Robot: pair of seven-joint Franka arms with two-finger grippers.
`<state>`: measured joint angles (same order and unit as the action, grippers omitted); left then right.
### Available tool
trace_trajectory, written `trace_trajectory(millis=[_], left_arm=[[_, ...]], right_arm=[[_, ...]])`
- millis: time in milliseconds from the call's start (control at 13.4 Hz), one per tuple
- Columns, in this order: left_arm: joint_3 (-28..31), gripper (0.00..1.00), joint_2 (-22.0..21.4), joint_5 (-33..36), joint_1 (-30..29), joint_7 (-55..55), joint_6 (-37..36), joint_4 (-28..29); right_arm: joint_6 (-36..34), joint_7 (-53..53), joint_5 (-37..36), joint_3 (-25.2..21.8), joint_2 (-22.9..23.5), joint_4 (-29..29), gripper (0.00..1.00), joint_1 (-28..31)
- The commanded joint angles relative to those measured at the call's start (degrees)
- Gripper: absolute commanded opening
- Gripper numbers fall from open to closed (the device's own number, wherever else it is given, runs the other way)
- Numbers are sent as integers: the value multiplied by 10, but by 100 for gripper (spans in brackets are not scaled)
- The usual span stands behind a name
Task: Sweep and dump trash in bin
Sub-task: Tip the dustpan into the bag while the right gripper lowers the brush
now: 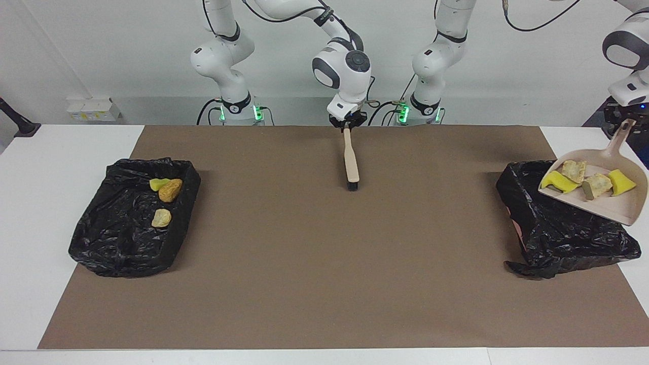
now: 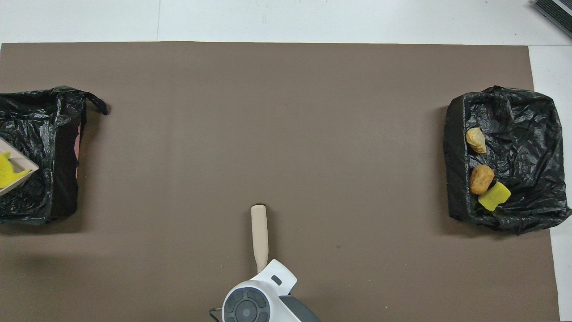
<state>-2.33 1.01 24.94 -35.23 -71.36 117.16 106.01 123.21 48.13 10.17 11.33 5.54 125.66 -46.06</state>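
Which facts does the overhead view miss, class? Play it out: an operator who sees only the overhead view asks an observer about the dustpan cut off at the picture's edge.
Operator: How many scraps are in the dustpan?
Observer: Four scraps lie in the dustpan: two yellow sponge pieces and two tan lumps.
Operator: Who holds it, and over what?
Observer: The left gripper holds it by the handle, tilted, over the black-lined bin at the left arm's end.
Operator: And the brush?
Observer: The right gripper is shut on the brush handle, with the bristle end pointing down at the mat.
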Motion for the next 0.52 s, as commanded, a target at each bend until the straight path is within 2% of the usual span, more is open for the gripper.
trace_trajectory(millis=[0, 150, 225, 449], left_arm=[[-10, 0, 31, 62, 4, -12, 9, -48], [-12, 0, 36, 106, 17, -10, 20, -54], [-11, 0, 37, 116, 26, -9, 18, -55], [-12, 0, 42, 199, 65, 19, 9, -64]], right_arm=[[10, 16, -11, 2, -1, 5, 11, 5], [14, 14, -10, 2, 0, 5, 32, 6], [15, 14, -9, 2, 2, 2, 37, 6], [15, 17, -4, 2, 8, -7, 41, 10]])
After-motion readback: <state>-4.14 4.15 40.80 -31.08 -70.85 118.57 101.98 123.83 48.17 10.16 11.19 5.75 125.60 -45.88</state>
